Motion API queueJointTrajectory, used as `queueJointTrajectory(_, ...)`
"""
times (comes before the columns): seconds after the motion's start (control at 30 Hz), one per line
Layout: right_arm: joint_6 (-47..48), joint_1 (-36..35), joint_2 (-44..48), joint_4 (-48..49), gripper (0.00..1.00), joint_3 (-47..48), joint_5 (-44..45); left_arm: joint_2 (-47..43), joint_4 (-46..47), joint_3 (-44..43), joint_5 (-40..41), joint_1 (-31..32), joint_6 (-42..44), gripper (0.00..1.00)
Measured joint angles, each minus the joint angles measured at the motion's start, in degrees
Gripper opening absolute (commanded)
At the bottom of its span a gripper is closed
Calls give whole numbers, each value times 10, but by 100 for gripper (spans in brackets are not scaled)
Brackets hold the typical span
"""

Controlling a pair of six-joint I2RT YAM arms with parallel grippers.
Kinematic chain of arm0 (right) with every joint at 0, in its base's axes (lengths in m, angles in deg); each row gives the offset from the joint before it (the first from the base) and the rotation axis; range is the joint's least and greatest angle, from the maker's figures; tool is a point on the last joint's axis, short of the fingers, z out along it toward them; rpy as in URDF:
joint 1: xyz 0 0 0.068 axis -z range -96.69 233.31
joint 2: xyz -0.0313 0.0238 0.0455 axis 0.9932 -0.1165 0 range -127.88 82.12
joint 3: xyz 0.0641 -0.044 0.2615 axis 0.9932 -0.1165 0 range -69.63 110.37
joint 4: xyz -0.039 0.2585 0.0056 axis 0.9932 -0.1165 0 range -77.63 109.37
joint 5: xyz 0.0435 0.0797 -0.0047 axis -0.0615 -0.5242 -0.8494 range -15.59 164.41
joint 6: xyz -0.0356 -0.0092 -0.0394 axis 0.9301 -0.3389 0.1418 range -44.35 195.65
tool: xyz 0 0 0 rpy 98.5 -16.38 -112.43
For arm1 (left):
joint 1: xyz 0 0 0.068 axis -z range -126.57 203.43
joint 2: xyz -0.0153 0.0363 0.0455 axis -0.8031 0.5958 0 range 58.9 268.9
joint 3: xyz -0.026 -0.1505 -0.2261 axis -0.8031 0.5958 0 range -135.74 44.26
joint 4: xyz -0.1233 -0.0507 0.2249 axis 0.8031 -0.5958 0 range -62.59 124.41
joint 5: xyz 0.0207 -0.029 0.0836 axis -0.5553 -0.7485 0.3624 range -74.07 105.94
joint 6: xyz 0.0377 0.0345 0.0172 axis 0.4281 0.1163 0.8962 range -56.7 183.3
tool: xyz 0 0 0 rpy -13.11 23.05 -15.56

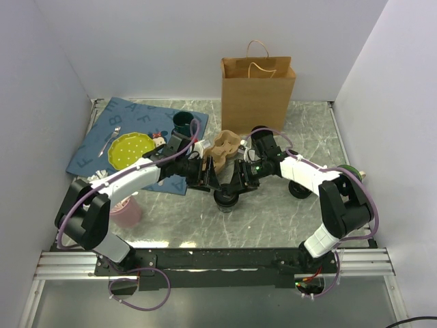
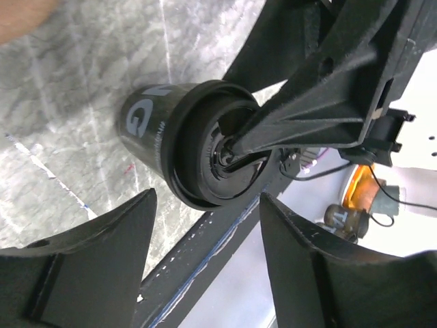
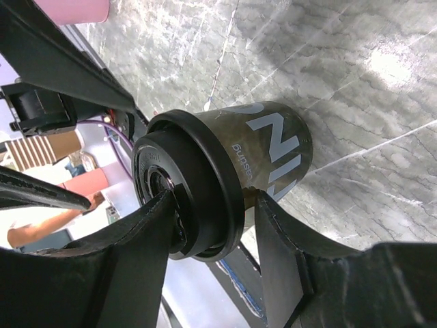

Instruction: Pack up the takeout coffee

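The takeout coffee, a black paper cup with white lettering and a black lid, is at the middle of the table between both arms. My right gripper is shut on it. One finger presses the lid's top and the other sits against the cup wall under the rim. My left gripper stands open, its fingertips short of the lid and touching nothing. In the left wrist view a right finger lies across the lid. I cannot tell whether the cup rests on the table.
A brown paper bag stands open at the back centre, with a cardboard cup carrier in front of it. A blue mat at the left holds a yellow plate and a dark green mug. A pink cup is near the left arm.
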Motion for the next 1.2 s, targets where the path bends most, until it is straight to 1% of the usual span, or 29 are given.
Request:
queueJointTrajectory(0.07,0,0,0,0,54,0,0,4,6,3,-12,0,2,63)
queueJointTrajectory(0.4,3,-1,-4,-2,53,5,0,51,26,20,-38,8,9,61)
queueJointTrajectory(0.73,5,-1,-5,-3,52,6,-2,64,57,22,-56,9,1,57)
queueJointTrajectory(1.2,11,0,-5,-2,52,6,-2,68,78,31,-62,7,-34,58)
